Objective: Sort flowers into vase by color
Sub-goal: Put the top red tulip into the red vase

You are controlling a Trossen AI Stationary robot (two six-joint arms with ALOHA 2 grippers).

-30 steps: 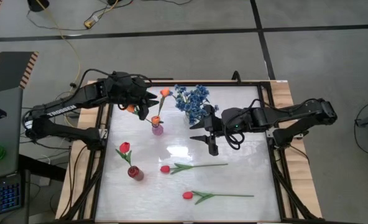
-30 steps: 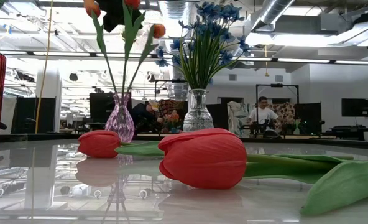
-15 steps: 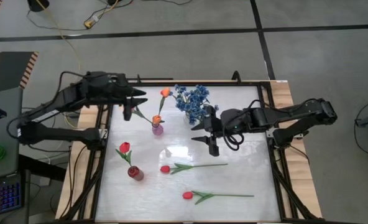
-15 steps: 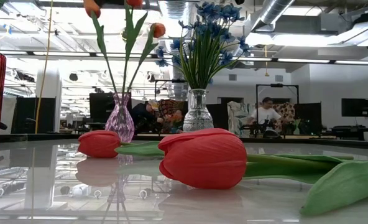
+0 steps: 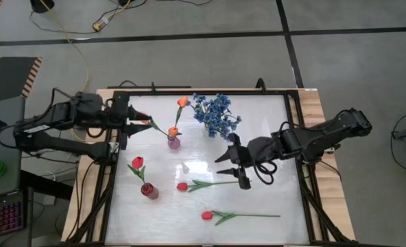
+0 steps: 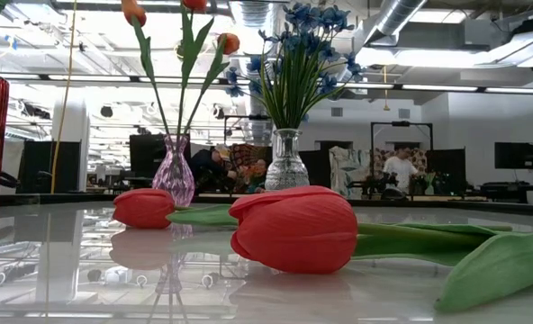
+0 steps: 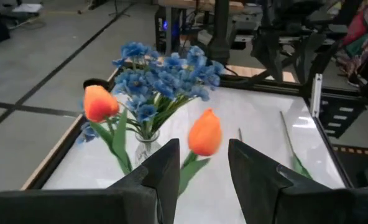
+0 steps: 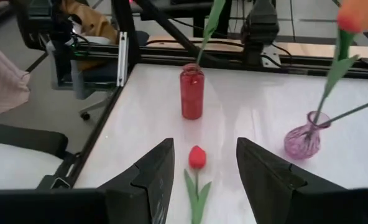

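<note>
Mostly sorted: blue sprigs (image 5: 213,112) in the clear vase (image 6: 286,162), orange tulips (image 5: 182,102) in the pink vase (image 5: 173,143), one red tulip (image 5: 138,162) standing in the red vase (image 5: 148,191). Left to do: two red tulips flat on the table (image 5: 271,147), nearer one (image 5: 182,186) mid-table with stem pointing toward the right arm, other one (image 5: 207,215) closer to the front edge. Both red buds closed and plump, long green stems with a leaf partway along, lying loose and apart from each other. Right gripper (image 5: 234,169) high above the table, fingers spread, nothing held. Left gripper (image 5: 136,125) back at the left table edge, fingers parted, empty, near the pink vase
</note>
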